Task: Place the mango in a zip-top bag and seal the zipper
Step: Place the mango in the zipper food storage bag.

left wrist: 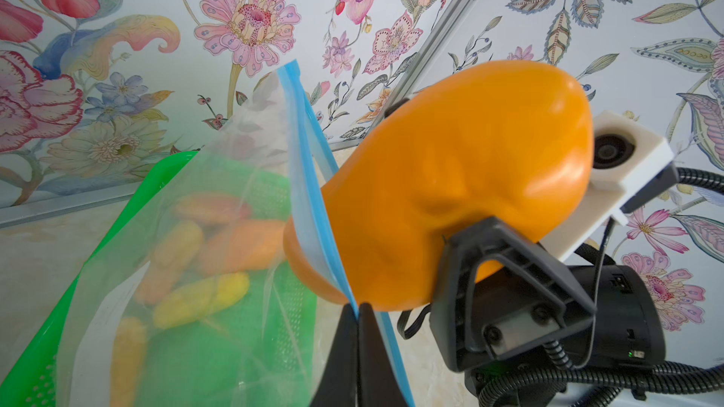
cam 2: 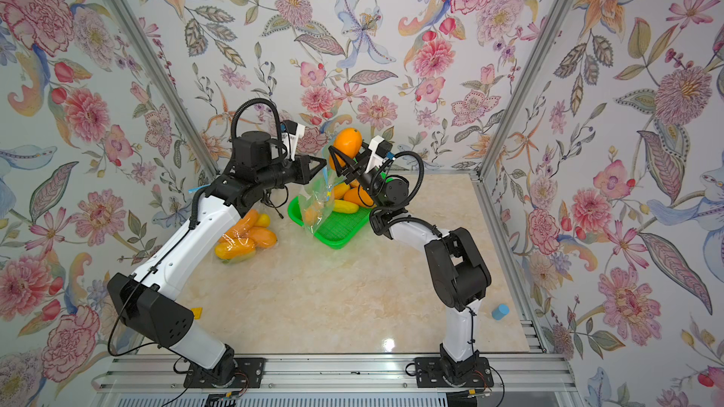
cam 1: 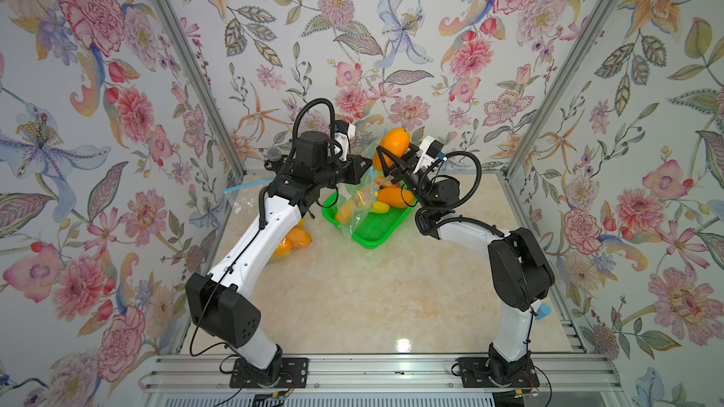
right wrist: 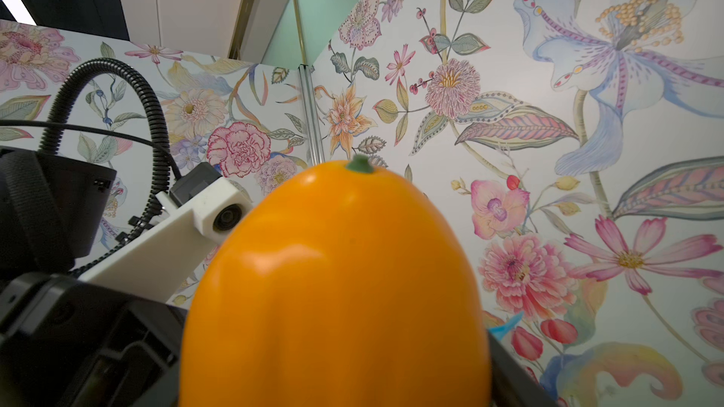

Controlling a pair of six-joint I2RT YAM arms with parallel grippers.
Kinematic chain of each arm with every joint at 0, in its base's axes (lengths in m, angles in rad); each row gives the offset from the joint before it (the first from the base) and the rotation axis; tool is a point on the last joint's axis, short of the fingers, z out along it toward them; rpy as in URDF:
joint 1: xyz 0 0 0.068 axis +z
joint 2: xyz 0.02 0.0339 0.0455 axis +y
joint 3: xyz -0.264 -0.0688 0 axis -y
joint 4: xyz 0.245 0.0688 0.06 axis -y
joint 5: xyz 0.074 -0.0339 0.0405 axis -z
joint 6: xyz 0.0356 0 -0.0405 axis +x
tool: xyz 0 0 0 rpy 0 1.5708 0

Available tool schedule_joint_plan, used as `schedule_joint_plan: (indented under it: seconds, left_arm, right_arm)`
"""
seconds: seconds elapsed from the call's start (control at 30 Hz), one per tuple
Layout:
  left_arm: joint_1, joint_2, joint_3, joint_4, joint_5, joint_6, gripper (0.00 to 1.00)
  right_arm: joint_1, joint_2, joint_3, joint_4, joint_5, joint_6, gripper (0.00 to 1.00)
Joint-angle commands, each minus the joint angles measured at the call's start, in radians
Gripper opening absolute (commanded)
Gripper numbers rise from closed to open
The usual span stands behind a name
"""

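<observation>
Plainly, in both top views the right gripper (cam 1: 391, 156) is clamped around the mango (cam 1: 397, 138), holding it high above the far end of the green tray (cam 1: 370, 238). The stem end is up and the long axis leans only a little off upright. The left gripper (cam 2: 324, 162) reaches in from the opposite side and pinches the top edge of the bag (cam 2: 315, 209), which hangs limp from that pinch down to the tray. The mango's lower end sits just beside the pinched edge, so the bag lies below the fruit and toward the left arm. Loose mangoes (cam 1: 393, 196) rest in the tray behind the bag, and a filled bag (cam 2: 243, 240) lies near the left arm.

From the left wrist, the left fingers (left wrist: 341, 358) are pressed together on the blue zipper strip (left wrist: 309, 189). That strip crosses the front of the mango's lower end; whether the tip is between the two lips I cannot tell. A right finger (left wrist: 540, 287) hugs the fruit's flank.

From the right wrist the mango fills the view, with its green stem nub (right wrist: 360, 164) on top, and only a bit of the bag's blue edge shows to the right of it. As I judge it, the coming move is a descent along the mango's own axis into a mouth that looks narrow, with only one spot held.
</observation>
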Motion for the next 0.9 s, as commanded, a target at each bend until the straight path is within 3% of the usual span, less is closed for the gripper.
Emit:
schedule_joint_plan:
  seconds: [0.0,0.17,0.27,0.47,0.57,0.63,0.7,0.87]
  left_arm:
    - [0.013,-0.038,-0.009,0.039,0.029,-0.015,0.00]
    - [0.027,-0.037,-0.023,0.089,0.071,-0.059,0.00]
    - [0.043,-0.079,-0.025,0.103,0.078,-0.073,0.00]
    - [0.082,-0.088,-0.073,0.152,0.104,-0.120,0.00]
    - [0.096,-0.091,-0.092,0.178,0.111,-0.138,0.00]
    - [0.097,-0.090,-0.086,0.170,0.109,-0.129,0.00]
    - [0.097,-0.081,-0.074,0.159,0.119,-0.117,0.00]
    - [0.097,-0.073,-0.054,0.118,0.113,-0.080,0.00]
  right_arm:
    - [0.023,0.060,0.056,0.091,0.010,0.066,0.27]
    - [0.023,0.113,0.055,0.098,0.038,0.082,0.47]
    - [0.012,0.096,0.040,0.043,0.007,0.070,0.80]
    - [-0.003,-0.004,0.030,-0.175,-0.044,0.011,0.86]
    - [-0.016,-0.043,0.046,-0.276,-0.088,0.018,0.85]
    - [-0.022,-0.068,0.051,-0.338,-0.112,0.013,0.67]
    - [-0.021,-0.080,0.070,-0.404,-0.121,-0.001,0.44]
    - [-0.015,-0.060,0.213,-0.713,-0.220,-0.083,0.32]
